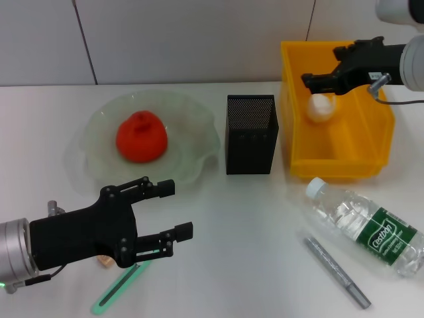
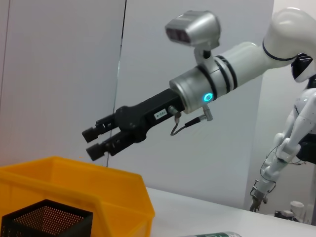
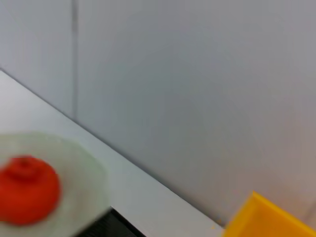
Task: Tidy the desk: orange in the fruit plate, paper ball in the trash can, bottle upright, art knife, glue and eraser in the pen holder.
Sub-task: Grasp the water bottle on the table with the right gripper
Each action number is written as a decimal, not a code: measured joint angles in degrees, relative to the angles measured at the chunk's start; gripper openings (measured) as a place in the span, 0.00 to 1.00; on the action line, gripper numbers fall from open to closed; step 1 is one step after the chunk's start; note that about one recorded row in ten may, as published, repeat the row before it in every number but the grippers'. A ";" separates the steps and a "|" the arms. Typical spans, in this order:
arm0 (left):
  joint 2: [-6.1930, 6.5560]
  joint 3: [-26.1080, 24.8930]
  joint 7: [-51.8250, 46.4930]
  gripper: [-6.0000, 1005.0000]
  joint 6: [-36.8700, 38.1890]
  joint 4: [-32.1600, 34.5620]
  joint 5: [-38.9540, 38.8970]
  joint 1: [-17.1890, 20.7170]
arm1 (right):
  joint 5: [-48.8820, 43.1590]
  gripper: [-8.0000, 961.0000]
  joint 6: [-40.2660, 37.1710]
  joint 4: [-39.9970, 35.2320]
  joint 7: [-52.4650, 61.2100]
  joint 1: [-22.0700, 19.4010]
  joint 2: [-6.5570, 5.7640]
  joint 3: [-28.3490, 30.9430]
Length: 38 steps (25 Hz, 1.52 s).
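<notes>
Head view | right gripper (image 1: 310, 81) fingers apart over bin (image 1: 299, 59) | bottle (image 1: 366, 226) lying

a bare strip of table (image 1: 252, 218) runs open between the left gripper (image 1: 177, 211) and the lying bottle (image 1: 364, 226), while the mesh pen holder (image 1: 250, 134) stands close between the fruit plate (image 1: 199, 119) and yellow bin (image 1: 291, 112), narrowing passage there
</notes>
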 joint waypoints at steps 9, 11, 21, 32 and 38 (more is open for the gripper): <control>0.02 0.00 0.00 0.79 0.00 0.00 0.07 -0.03 | 16.57 0.80 -11.06 4.39 -8.54 -5.25 -0.08 6.56; 0.02 0.00 0.00 0.79 0.00 0.00 0.08 -0.05 | 17.78 0.80 -13.98 5.63 -9.24 -6.41 -0.11 8.19; -0.07 0.00 0.00 0.79 -0.30 -0.50 0.14 -0.14 | 17.14 0.80 -32.76 7.16 -6.31 -7.00 -0.24 16.78; -0.07 0.27 0.00 0.79 -0.44 -0.71 -0.03 -0.12 | 0.20 0.80 -42.49 8.96 2.89 -2.93 -1.23 16.39; -0.07 0.33 0.00 0.79 -0.45 -0.75 0.02 0.01 | -8.03 0.80 -45.11 7.32 3.98 0.64 -0.34 16.32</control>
